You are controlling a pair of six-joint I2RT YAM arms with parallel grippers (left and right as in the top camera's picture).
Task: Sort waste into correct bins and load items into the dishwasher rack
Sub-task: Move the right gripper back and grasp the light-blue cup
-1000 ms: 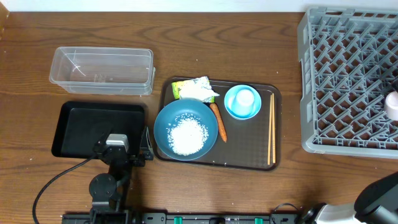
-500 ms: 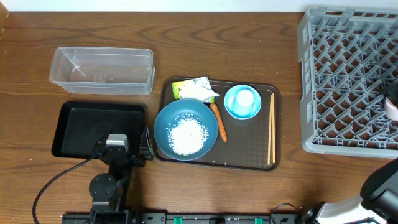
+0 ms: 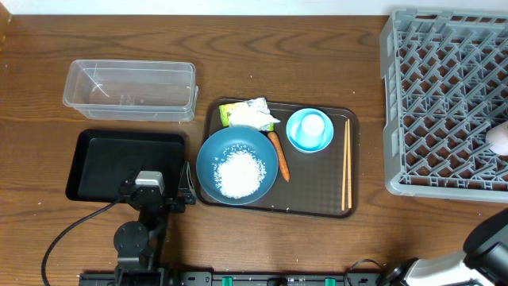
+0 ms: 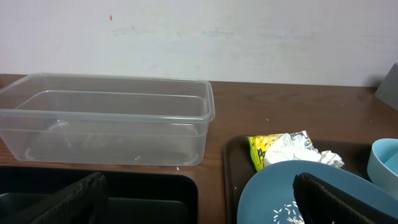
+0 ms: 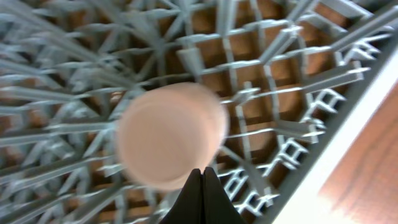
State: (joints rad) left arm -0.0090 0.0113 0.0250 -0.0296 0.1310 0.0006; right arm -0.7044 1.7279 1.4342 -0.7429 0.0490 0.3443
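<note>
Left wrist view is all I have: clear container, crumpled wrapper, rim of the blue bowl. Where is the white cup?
Observer: The white cup sits in the grey rack, near its right side in the overhead view.
Operator: Is the right end effector holding it?
Observer: No. The right end effector is shut with nothing between its fingers, and the cup lies beyond their tips.
Operator: And the chopsticks?
Observer: The chopsticks lie side by side along the right edge of the brown tray.
</note>
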